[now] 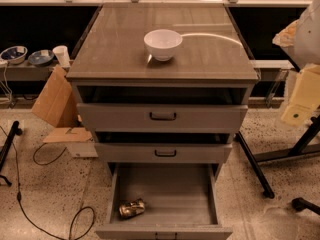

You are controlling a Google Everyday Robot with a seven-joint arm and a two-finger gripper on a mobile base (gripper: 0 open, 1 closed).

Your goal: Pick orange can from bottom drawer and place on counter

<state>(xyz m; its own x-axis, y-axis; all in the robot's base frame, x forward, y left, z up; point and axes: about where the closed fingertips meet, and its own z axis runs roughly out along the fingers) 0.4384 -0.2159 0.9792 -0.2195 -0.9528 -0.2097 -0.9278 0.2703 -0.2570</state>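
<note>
The bottom drawer (165, 194) of the grey cabinet is pulled wide open, its inside plain grey. The orange can (131, 208) lies on its side in the drawer's front left corner, looking dented and shiny. The counter (115, 49) is the glossy wood-grain top of the cabinet, with a white bowl (163, 43) standing near its middle. My gripper is partly in view. A white rounded shape (310, 31) at the right edge may be part of my arm.
The top drawer (162, 116) and middle drawer (162, 152) stand partly open above the bottom one. Cardboard (55, 101) leans at the left, with cables (55, 219) on the floor. A shelf holds bowls (27, 56) and a cup (62, 55). Black stand legs (280, 154) are at the right.
</note>
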